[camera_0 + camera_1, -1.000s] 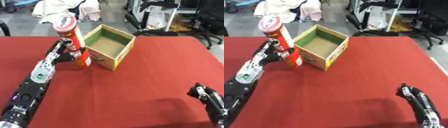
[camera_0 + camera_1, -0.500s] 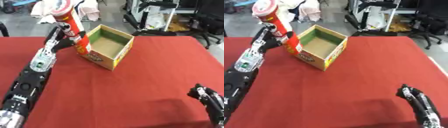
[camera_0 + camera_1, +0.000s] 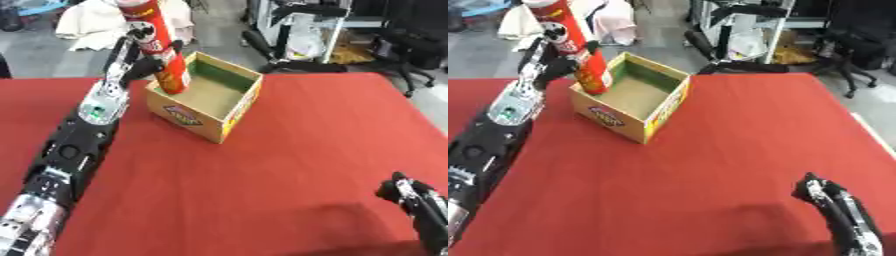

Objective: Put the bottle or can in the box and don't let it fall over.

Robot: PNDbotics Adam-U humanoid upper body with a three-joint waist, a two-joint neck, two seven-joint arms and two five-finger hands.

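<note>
A tall red can [image 3: 161, 45] with a white band near its top leans slightly left, its lower end above the open cardboard box [image 3: 206, 115] near the box's left wall. My left hand [image 3: 136, 54] is curled round the can's middle from the left. The box has a green inner wall and a printed label on its front. My right hand [image 3: 411, 196] rests low at the right corner of the red table, fingers curled, holding nothing.
The red table [image 3: 262, 190] spreads wide in front and to the right of the box. Beyond its far edge stand office chairs [image 3: 411, 45], a metal stand [image 3: 302, 30] and a pile of white cloth [image 3: 87, 25] on the floor.
My left hand has lifted the can off the table and carried it right, over the box's left wall. The right hand has stayed still.
</note>
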